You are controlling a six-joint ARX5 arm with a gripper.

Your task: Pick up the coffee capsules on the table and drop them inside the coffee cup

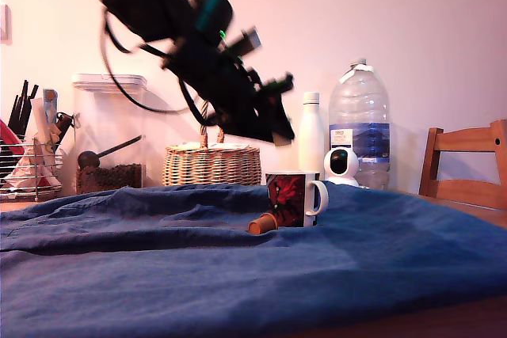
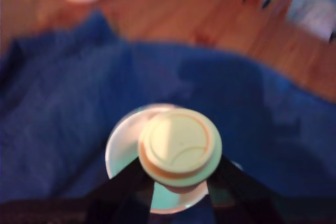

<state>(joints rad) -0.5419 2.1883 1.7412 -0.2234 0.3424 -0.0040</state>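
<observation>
Above the mug, in the exterior view, the gripper hanging in the air, tilted down toward 5 o'clock, blurred. In the wrist view, jaws clamped on the cream capsule, flat top facing the camera, one dark finger at 7 o'clock of it and the other at 5 o'clock. Directly behind the capsule, the white rim of the mug, so capsule over the opening and not yet inside. On the blue cloth covering the surface, the mug upright with handle toward 3 o'clock in the exterior view. Orange capsule lying on its side on the cloth, at 9 o'clock of the mug and just beside it; touching or not, cannot tell. Behind, a wicker basket, a white bottle, a big water bottle.
</observation>
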